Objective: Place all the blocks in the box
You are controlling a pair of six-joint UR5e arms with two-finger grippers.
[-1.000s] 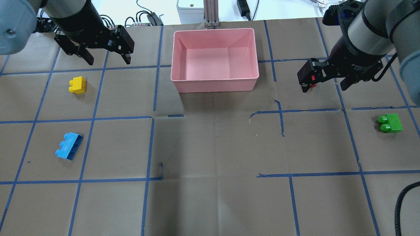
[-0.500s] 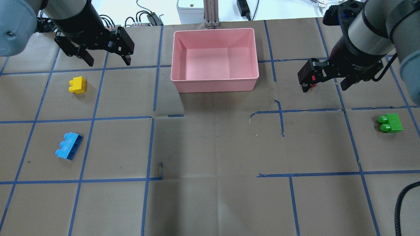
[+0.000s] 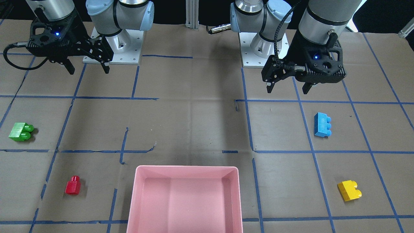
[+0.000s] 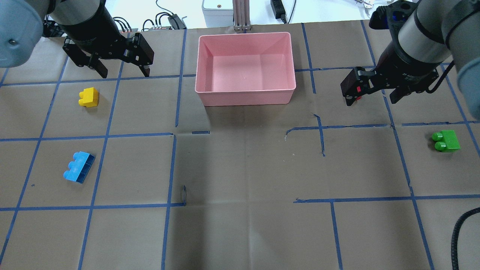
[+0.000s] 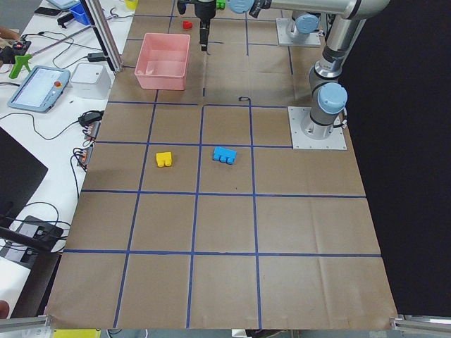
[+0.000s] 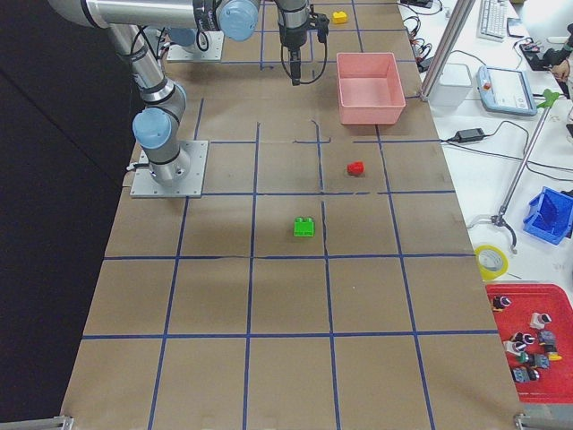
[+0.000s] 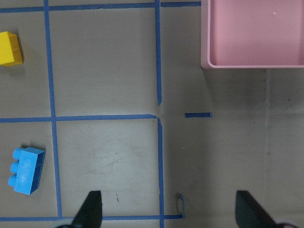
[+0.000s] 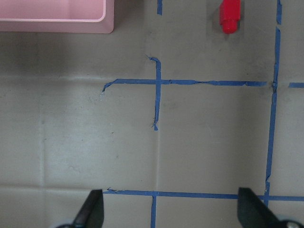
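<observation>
Block in red: whole front-on, half-hidden overhead.

The shallow pink box stands flat on the counter ahead of the left fingers and the right fingers, toward the inner side of each pair, and four studded blocks lie on their sides outside it. The yellow block and the blue block lie ahead of the left fingers toward their outer side, the blue one nearer. The red block lies ahead of the right fingers, stud pointing back to them, the green block farther outward.
</observation>
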